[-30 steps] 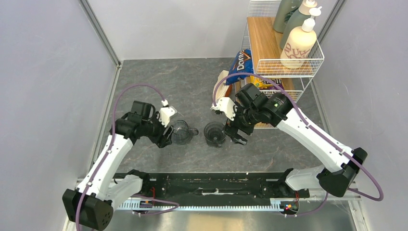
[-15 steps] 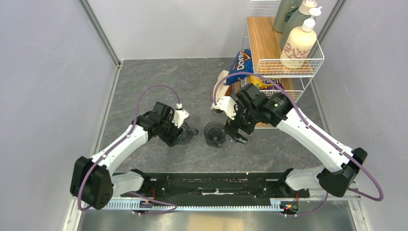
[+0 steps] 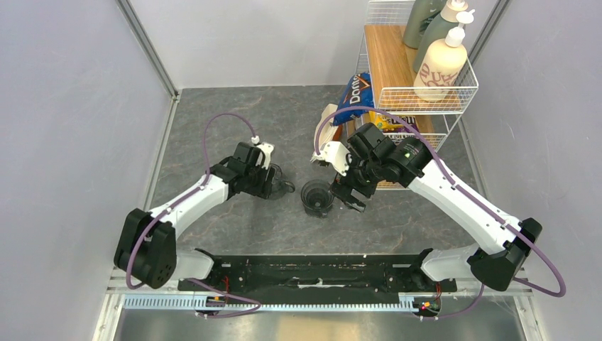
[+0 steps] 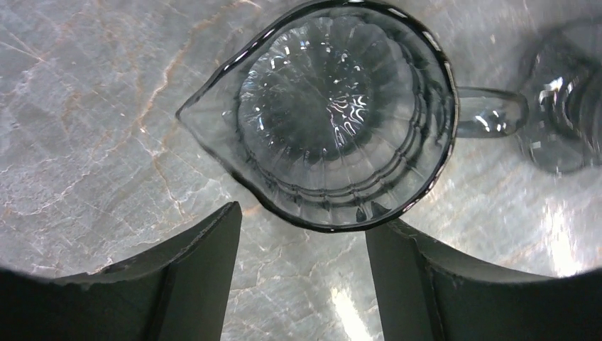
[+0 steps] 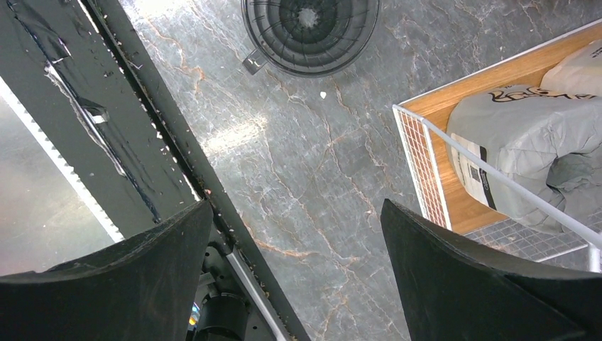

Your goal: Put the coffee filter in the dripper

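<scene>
The dripper (image 3: pixel 316 198) is a dark ribbed funnel cup standing on the grey table; it also shows in the right wrist view (image 5: pixel 310 32) with its small handle. No single white paper coffee filter is in view. My left gripper (image 3: pixel 267 180) is open and empty against the side of a clear glass jug (image 4: pixel 341 114), whose handle points toward the dripper (image 4: pixel 568 114). My right gripper (image 3: pixel 350 195) is open and empty just right of the dripper; in its wrist view (image 5: pixel 296 206) the jaws stand wide apart over bare table.
A wire rack (image 3: pixel 426 96) at the back right holds bottles (image 3: pixel 440 64), a blue chip bag (image 3: pixel 355 92) and a grey bag (image 5: pixel 525 153). A beige wedge packet (image 3: pixel 328 117) lies beside it. A black rail (image 3: pixel 312 273) runs along the near edge.
My left arm has swung right and away from the near edge, pushing the glass jug along. The right arm and the dripper have stayed put.
</scene>
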Available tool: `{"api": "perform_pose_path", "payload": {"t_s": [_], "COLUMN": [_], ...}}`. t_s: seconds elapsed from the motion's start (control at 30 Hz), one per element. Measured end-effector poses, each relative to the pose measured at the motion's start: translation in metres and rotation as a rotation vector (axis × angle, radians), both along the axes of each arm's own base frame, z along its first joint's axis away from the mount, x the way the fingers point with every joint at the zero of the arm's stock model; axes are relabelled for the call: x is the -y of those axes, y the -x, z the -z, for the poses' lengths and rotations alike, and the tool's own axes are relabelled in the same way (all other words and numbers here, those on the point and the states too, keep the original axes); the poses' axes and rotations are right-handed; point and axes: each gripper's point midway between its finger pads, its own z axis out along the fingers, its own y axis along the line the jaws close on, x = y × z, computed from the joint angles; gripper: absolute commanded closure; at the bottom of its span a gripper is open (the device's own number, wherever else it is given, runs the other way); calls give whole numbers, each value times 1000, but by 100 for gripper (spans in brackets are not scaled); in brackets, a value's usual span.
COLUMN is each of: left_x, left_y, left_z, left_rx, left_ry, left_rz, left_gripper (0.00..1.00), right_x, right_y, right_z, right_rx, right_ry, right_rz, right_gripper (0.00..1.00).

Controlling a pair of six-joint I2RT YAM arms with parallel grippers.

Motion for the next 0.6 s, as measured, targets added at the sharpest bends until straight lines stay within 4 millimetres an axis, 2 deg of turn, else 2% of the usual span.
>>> {"api": "perform_pose_path", "payload": {"t_s": [0.2, 0.23, 0.4, 0.6], "left_x": [-1, 1, 4, -16], "left_y": [-27, -31, -58, -83], "left_z": [0, 0, -3, -9], "left_rx": [50, 56, 105, 130], "left_ry": [9, 15, 34, 85], "left_rz": [-156, -162, -198, -288], "left_gripper": [23, 23, 22, 22], "right_x": [-2, -2, -4, -5], "right_y": [-1, -2, -4, -5], "right_z": [1, 2, 8, 8], "right_rx": [-3, -6, -19, -22], "right_ry": [-1, 1, 14, 9], "right_rz": [7, 8, 8, 17], "right_gripper": [3, 0, 1, 1]}}
